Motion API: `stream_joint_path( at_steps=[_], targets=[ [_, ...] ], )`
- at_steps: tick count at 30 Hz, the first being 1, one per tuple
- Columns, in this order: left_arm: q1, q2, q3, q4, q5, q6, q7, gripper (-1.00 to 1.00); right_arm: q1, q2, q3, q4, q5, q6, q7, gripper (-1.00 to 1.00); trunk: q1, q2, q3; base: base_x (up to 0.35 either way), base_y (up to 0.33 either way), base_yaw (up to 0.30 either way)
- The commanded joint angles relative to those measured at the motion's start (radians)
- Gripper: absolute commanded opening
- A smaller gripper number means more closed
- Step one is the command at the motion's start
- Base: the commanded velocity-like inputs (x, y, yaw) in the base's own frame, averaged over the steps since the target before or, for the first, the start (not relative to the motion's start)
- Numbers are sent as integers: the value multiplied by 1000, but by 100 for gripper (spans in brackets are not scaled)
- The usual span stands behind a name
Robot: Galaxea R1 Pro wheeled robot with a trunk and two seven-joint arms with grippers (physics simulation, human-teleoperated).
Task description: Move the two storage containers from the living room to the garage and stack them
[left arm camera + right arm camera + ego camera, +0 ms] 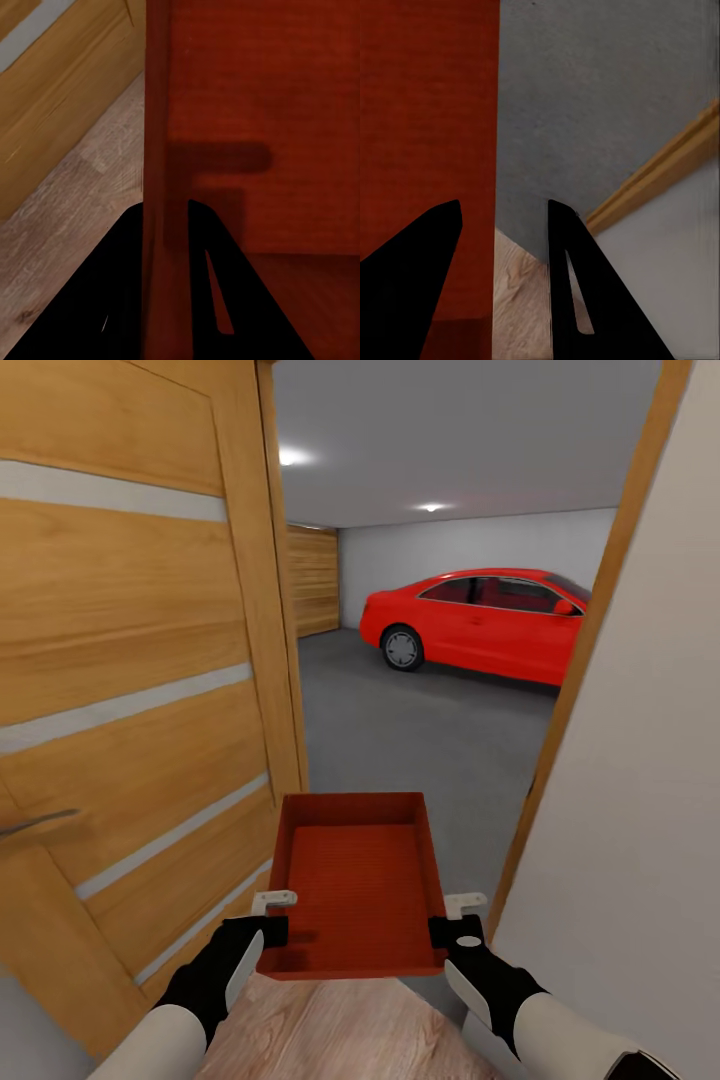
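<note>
I hold one red-orange storage container (360, 880) level in front of me, in the doorway to the garage. My left gripper (272, 920) is at its near left corner. In the left wrist view the left gripper (165, 206) is shut on the container (255, 112), with the wall pinched between its fingers. My right gripper (458, 922) is at the near right corner. In the right wrist view the right gripper (502, 206) stands open astride the container (427, 112) wall, with floor showing between the wall and the outer finger (566, 300). The grey garage floor (400, 730) stretches ahead.
An orange-brown wooden door (130, 660) stands open close on my left. A wooden door frame (570, 700) and a white wall (640, 810) are close on my right. A red car (480, 620) is parked far ahead. Light wood planks (340, 1030) lie underfoot.
</note>
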Motion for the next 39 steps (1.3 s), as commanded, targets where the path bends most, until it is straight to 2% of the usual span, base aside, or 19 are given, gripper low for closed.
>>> stream_joint_path(
  at_steps=[1,8,24,32,39],
  targets=[
    [-1,-1,11,-5,-32,-12,30,-100,0,18,4,-1,-14,5,-8,-100,0,-2,-2,0,0,-278],
    [-1,-1,11,-3,-32,-12,30,-100,-1,18,4,-1,-14,5,-8,-100,0,-2,-2,2,3,-266],
    [-1,-1,10,1,-32,-12,30,-100,-1,18,4,-1,-14,5,-8,-100,0,-2,-2,116,165,-25],
    [-1,-1,10,1,-32,-12,30,-100,-1,18,4,-1,-14,5,-8,-100,0,-2,-2,19,28,-249],
    [-1,-1,9,1,-32,-12,29,-100,-1,18,4,-1,-14,5,-8,-100,0,-2,-2,143,240,-61]
  ],
)
